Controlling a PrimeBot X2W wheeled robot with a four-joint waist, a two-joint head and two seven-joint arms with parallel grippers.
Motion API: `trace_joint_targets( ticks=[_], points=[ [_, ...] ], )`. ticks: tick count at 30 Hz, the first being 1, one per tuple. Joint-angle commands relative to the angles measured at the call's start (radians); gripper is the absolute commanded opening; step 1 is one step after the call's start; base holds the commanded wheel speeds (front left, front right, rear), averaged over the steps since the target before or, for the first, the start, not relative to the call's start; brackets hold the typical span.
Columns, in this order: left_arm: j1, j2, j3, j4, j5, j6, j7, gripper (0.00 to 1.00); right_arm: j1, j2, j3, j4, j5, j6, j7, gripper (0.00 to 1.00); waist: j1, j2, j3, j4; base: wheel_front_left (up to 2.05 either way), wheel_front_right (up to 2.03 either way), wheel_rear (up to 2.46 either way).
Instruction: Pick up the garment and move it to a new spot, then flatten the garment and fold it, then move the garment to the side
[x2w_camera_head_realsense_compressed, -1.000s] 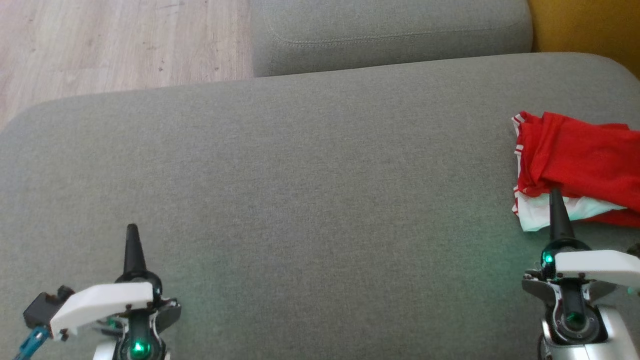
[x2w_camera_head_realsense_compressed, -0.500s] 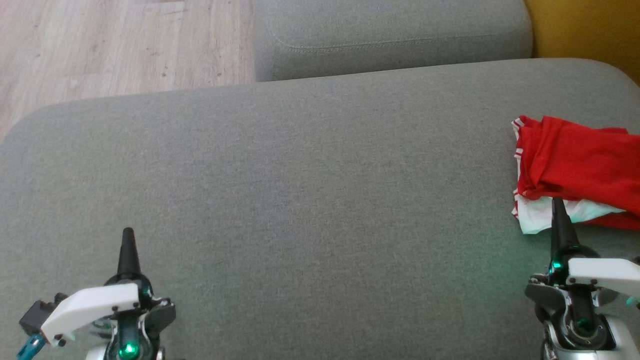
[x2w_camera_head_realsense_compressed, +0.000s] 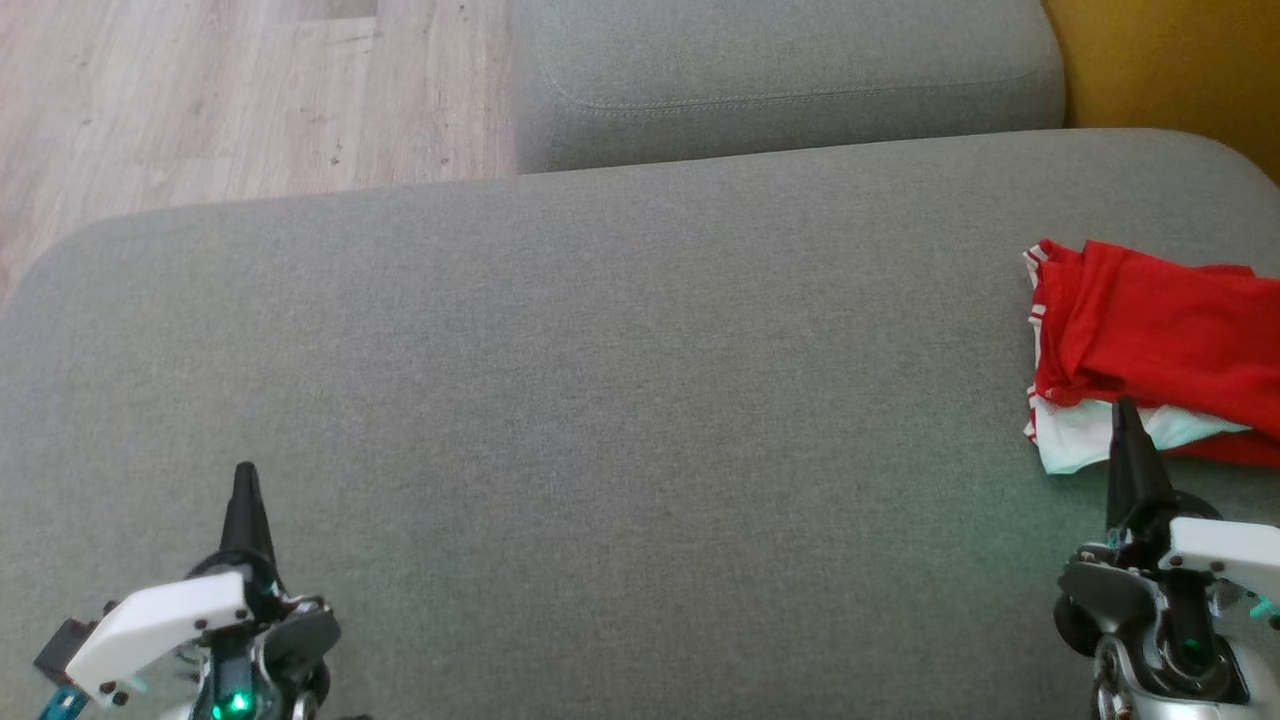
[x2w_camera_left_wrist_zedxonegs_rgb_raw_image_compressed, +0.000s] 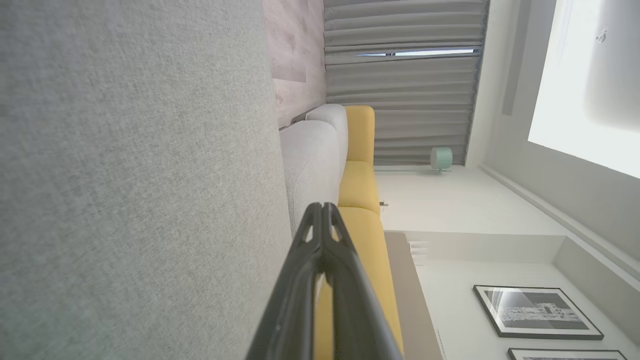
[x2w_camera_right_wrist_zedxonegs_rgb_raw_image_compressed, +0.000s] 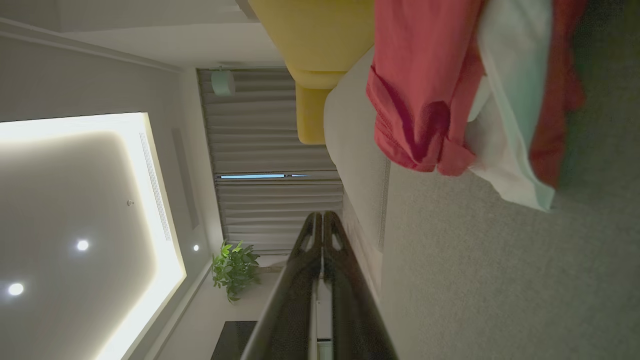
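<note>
Both are seen closed and empty: left gripper (x2w_camera_head_realsense_compressed: 243, 475) at the near-left corner of the cushion (x2w_camera_head_realsense_compressed: 640, 400), right gripper (x2w_camera_head_realsense_compressed: 1124, 410) near the red garment (x2w_camera_head_realsense_compressed: 1150, 330) at the right edge.

Red garment (x2w_camera_head_realsense_compressed: 1160, 330) (white-striped trim), grey sofa (x2w_camera_head_realsense_compressed: 620, 380)
</note>
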Motion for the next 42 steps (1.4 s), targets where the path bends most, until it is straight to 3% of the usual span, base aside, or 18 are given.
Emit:
trace_joint_targets(
  ticks=[1,42],
  points=[
    [-0.016,0.016,0.04,-0.028,-0.022,-0.007,0.01,0.0,-0.019,-0.016,0.017,-0.034,0.03,-0.001,0.012,0.0,0.0,0.0,-0.001,0.0,0.0,0.0,0.0],
    [-0.016,0.011,0.048,-0.028,-0.016,-0.007,0.017,0.0,-0.02,-0.007,0.004,-0.033,0.019,-0.001,0.022,0.0,0.0,0.0,-0.001,0.0,0.0,0.0,0.0]
  ],
)
